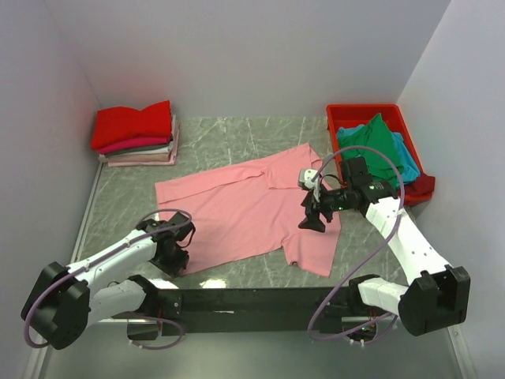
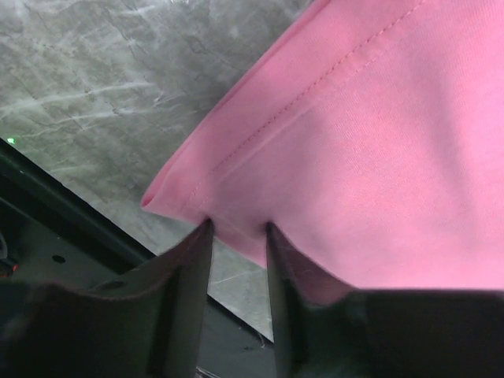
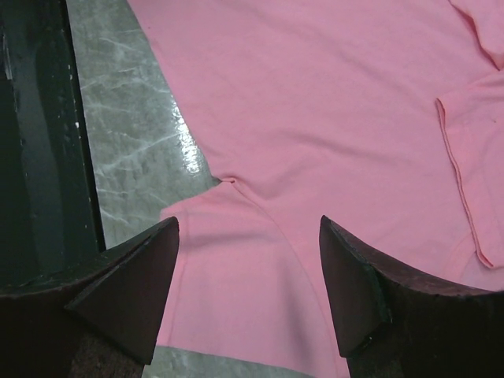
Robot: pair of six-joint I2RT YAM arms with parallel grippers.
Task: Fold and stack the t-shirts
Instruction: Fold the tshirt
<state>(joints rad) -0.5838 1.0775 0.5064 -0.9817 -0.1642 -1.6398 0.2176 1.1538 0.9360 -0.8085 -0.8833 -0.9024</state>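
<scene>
A light pink t-shirt (image 1: 245,209) lies on the table with its far side and far sleeve folded in over the body. My left gripper (image 1: 175,257) is low at the shirt's near-left hem corner. In the left wrist view the gripper (image 2: 238,228) has a narrow gap between its jaws, and the fingertips (image 2: 203,230) touch the pink hem (image 2: 260,134). My right gripper (image 1: 311,219) hovers over the shirt's right side. In the right wrist view it (image 3: 248,230) is wide open and empty above the pink sleeve (image 3: 228,276) and its armpit seam.
A stack of folded shirts (image 1: 134,133), red on top, sits at the back left. A red bin (image 1: 371,113) at the back right holds a green shirt (image 1: 372,138) and a teal-blue shirt (image 1: 407,162). The black base rail (image 1: 237,300) runs along the near edge.
</scene>
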